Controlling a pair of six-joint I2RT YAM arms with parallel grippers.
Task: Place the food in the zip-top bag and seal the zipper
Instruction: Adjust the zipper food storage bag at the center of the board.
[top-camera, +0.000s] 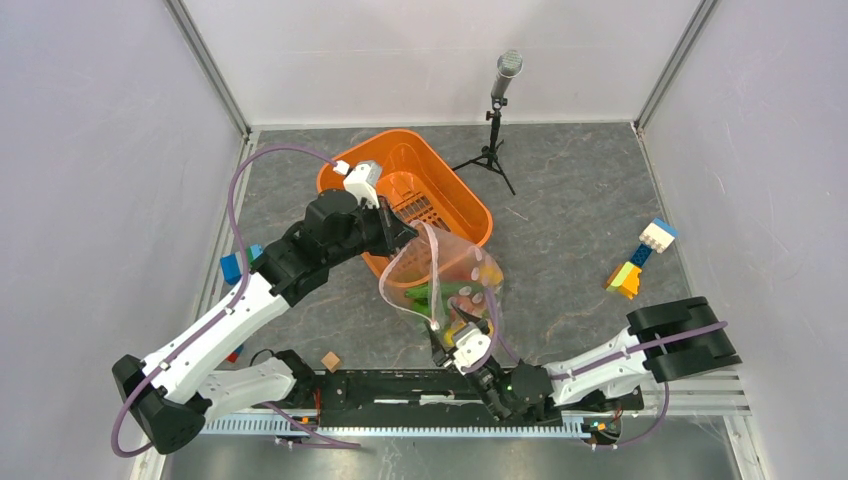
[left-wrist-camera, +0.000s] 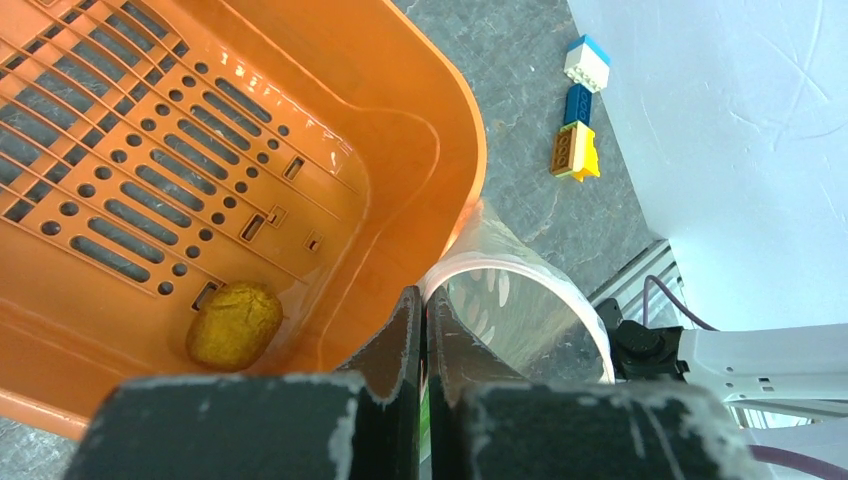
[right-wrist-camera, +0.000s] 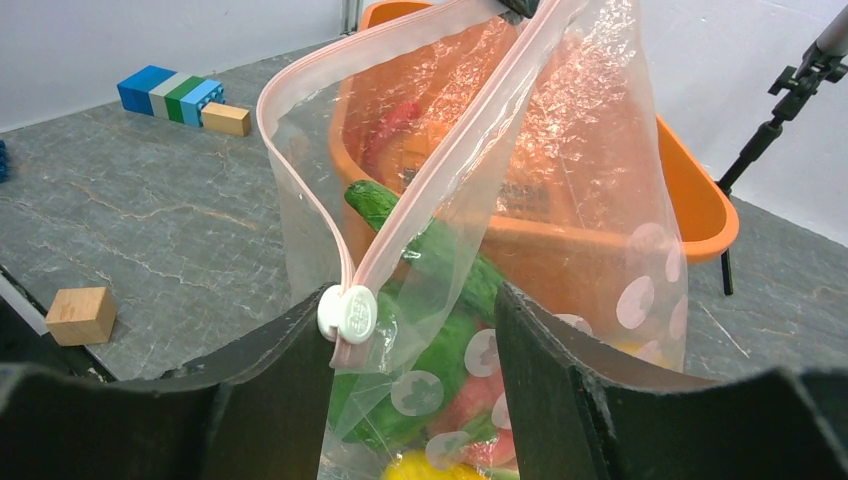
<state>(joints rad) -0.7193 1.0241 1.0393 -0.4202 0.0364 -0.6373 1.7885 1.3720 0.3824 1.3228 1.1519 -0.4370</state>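
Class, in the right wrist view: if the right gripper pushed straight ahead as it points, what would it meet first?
The right gripper would first meet the zip-top bag, which hangs between its open jaws, white slider beside one finger. Behind it, probably the orange basket, though depth is unclear.

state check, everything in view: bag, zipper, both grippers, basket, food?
zip-top bag, hanging upright, mouth open, food inside.
zipper, unsealed; slider at the near end.
left gripper, shut on the bag's top edge.
right gripper, open, one finger on either side of the bag by the slider.
cucumber, in the bag.
orange basket, one yellow-brown food piece inside.
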